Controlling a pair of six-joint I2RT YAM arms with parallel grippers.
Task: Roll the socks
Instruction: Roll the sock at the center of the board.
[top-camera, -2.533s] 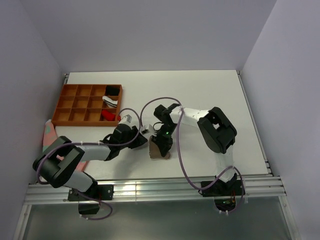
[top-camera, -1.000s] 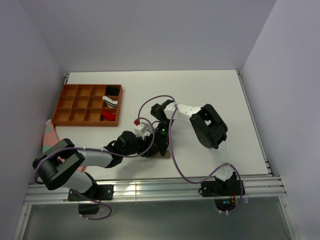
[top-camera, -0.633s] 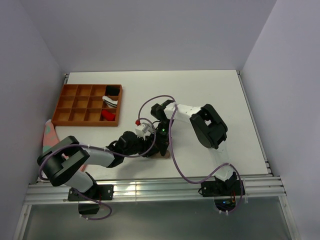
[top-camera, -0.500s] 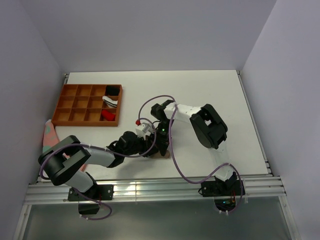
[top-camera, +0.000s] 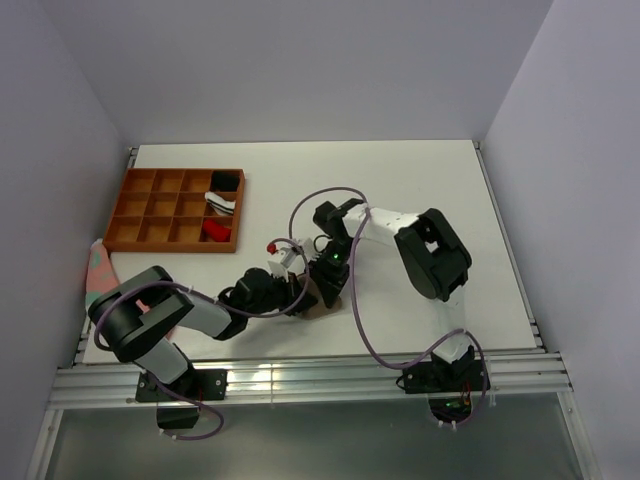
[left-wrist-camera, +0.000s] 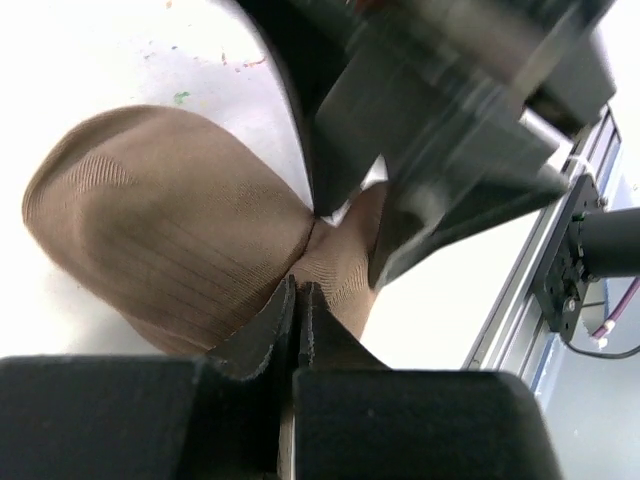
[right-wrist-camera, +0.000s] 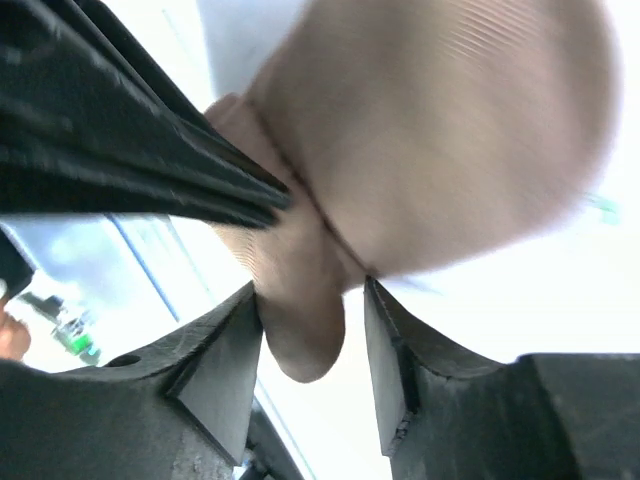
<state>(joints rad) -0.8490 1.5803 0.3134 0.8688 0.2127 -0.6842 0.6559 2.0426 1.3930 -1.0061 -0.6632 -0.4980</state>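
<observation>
White table in front of me, a few tiny coloured specks on it. Wooden tray far left on the table, orange-brown, split in twelve compartments. Right column of the tray: black thing in the far compartment, white thing with black trim in the one just nearer. Pink and green cloth at the table's left edge, near the tray's near corner. Metal rail along the near edge. Plain grey walls on three sides.

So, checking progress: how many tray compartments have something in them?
3, all in the tray's right column: black bundle farthest, white bundle middle, red bundle nearest.
</observation>
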